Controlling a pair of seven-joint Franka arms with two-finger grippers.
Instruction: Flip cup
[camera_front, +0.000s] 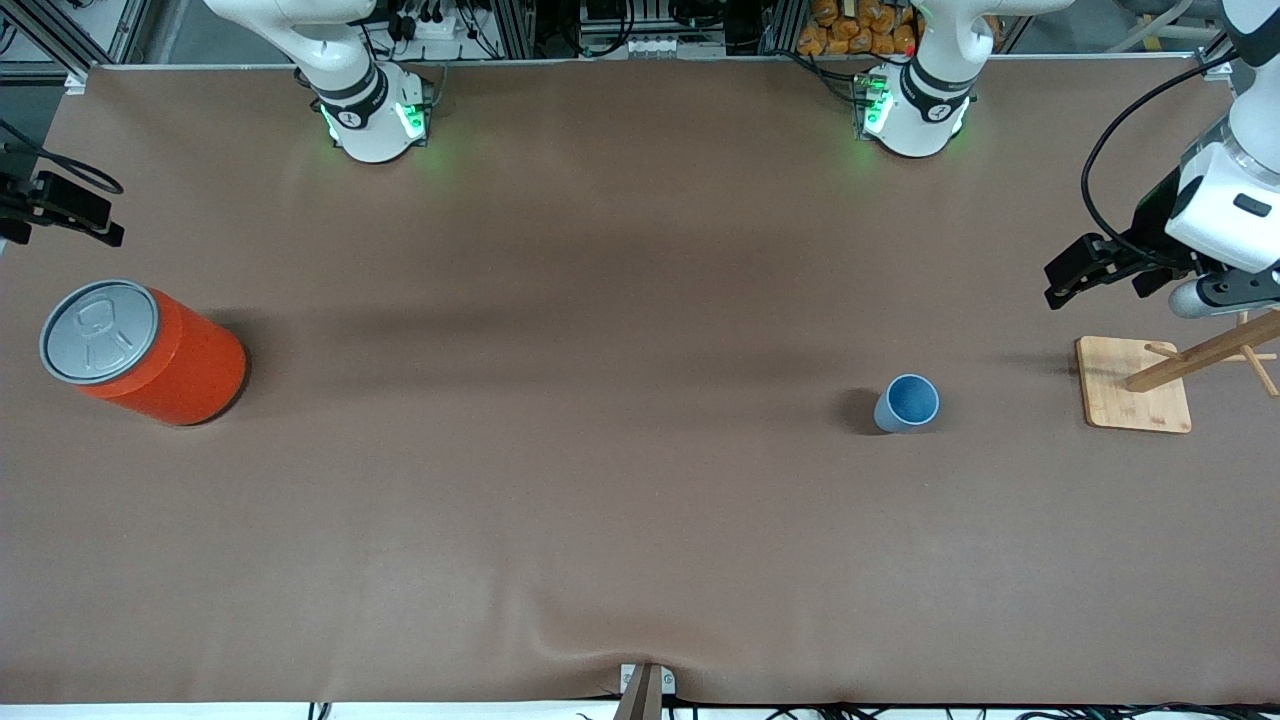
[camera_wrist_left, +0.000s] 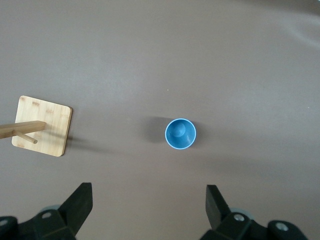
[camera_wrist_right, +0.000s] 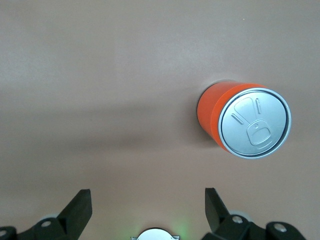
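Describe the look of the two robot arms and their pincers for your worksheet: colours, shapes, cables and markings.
Both arms are glossy white with rounded segments and black joint rings. Their bases glow green. The left arm's white wrist block carries a looping black cable. The left pincer and right pincer each have two black, wedge-shaped fingers on grey mounts.

Cut off at the picture edges

The wooden stand's (camera_front: 1190, 365) pegs run off the front view (base plate fully visible), and the right gripper (camera_front: 60, 205) is cropped there.
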